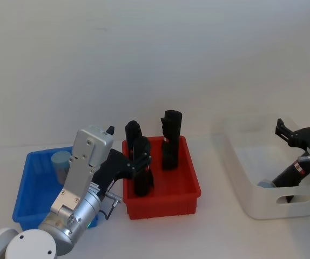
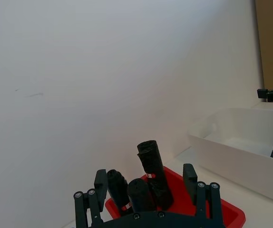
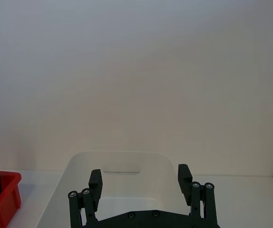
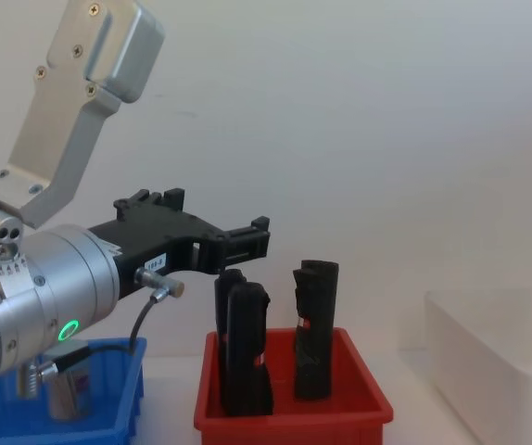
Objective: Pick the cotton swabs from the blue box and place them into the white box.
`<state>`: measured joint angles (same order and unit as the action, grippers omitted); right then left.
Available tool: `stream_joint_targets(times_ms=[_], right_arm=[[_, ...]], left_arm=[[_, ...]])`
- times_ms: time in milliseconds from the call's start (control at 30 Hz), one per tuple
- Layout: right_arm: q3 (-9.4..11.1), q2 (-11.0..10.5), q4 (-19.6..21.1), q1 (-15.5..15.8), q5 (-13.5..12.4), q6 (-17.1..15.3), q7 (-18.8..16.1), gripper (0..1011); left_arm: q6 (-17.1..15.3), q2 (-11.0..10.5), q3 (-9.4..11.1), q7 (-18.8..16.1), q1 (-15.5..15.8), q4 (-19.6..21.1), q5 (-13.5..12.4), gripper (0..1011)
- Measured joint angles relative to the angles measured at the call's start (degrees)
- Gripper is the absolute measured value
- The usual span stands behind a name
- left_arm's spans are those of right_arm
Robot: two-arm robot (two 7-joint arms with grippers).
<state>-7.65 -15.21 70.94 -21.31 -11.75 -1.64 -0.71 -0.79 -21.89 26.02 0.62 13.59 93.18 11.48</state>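
Note:
A cotton swab jar (image 1: 61, 164) with a pale blue-grey lid stands in the blue box (image 1: 33, 186) at the left; in the chest view the jar (image 4: 67, 394) sits low inside the blue box (image 4: 108, 413). My left gripper (image 1: 127, 162) hangs above the blue box's right side, pointing at the red bin; it is open and empty (image 2: 145, 175). At the right, my right gripper (image 1: 298, 123) hovers over the white box (image 1: 252, 202), open with nothing between its fingers (image 3: 139, 173). A pale blue-grey shape (image 1: 264, 184) lies in the white box beside the right arm.
A red bin (image 1: 163, 202) stands between the two boxes and holds three tall black objects (image 1: 171, 137), close to my left gripper's fingertips. In the chest view the red bin (image 4: 294, 417) is centre front. A plain white wall rises behind the table.

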Motion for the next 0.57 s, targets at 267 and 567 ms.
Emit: stream_joint_targets(times_ms=[267, 567], right_arm=[[0.04, -0.04, 0.0, 0.04, 0.03, 0.07, -0.02, 1002], [0.09, -0.05, 0.0, 0.09, 0.03, 0.13, -0.02, 1001]], left_arm=[[0.0, 0.0, 0.0, 0.0, 0.0, 0.0, 0.0, 1004], [0.0, 0.0, 0.0, 0.0, 0.0, 0.0, 0.0, 1004]])
